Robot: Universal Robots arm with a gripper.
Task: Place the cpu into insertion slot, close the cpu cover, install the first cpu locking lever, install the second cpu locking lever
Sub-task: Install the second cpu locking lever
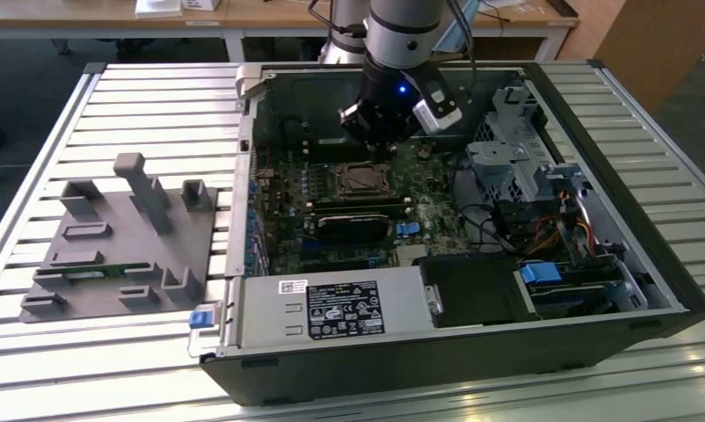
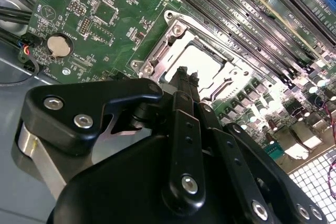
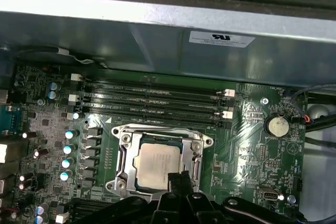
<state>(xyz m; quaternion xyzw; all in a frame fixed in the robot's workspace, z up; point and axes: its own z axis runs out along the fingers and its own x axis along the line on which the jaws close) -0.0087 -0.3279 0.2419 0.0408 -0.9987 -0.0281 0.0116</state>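
The cpu (image 3: 157,163) lies flat in its socket on the green motherboard, its dull silver top showing through the window of the cpu cover (image 3: 124,153). The shiny cover frame lies down around the chip. In the second wrist view the cpu (image 2: 198,62) and cover (image 2: 157,51) sit just beyond my fingertips. My gripper (image 3: 180,178) hovers at one edge of the socket, shut with nothing between its fingers (image 2: 182,74). From the exterior view the gripper (image 1: 382,151) hangs just behind the socket (image 1: 361,178) inside the open computer case.
Long memory slots (image 3: 152,100) run beside the socket. A black card (image 1: 359,227) lies in front of it. A drive cage (image 1: 511,149) and cables fill the exterior view's right; the power supply (image 1: 329,308) is in front. A grey parts fixture (image 1: 118,237) stands outside on the slatted table.
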